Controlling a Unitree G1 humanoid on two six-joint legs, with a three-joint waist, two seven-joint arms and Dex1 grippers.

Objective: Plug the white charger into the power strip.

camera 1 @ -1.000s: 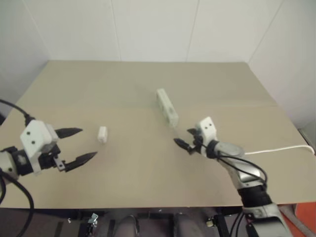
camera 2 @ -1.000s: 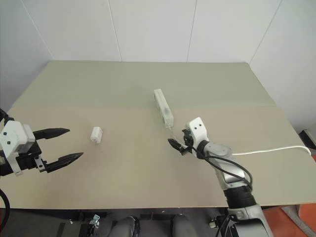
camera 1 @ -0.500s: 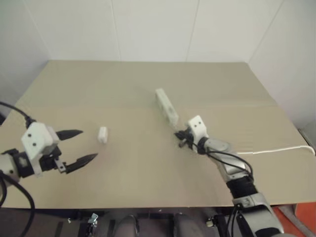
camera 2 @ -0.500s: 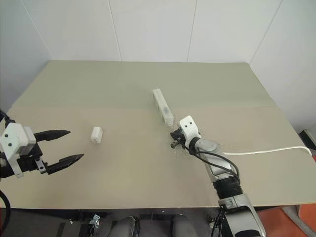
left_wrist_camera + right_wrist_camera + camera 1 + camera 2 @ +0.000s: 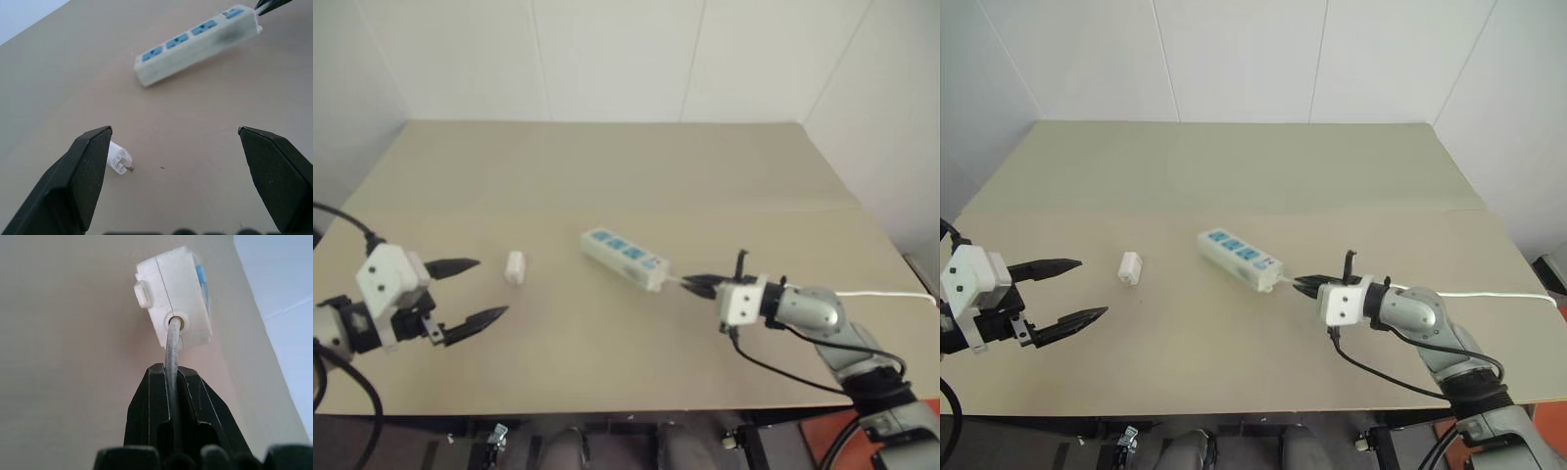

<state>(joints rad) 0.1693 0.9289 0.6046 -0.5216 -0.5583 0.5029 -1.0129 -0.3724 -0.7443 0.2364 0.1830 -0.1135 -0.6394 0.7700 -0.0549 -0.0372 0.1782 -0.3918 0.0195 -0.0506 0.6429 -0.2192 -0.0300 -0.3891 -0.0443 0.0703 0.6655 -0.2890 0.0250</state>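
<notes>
Fingers of the left gripper (image 5: 470, 291) gape wide, holding nothing, near the white charger (image 5: 515, 266); charger lies on its side on the surface (image 5: 607, 176), small rounded block, prongs visible in the left wrist view; power strip (image 5: 625, 258) at centre, three blue sockets up; right gripper (image 5: 697, 284) pinched on its cable (image 5: 172, 345). Step: positioning the strip; next, I judge, right lets go of the cable.

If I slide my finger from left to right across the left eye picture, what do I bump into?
Left claw → white charger → power strip → right claw → thin white cable.
</notes>
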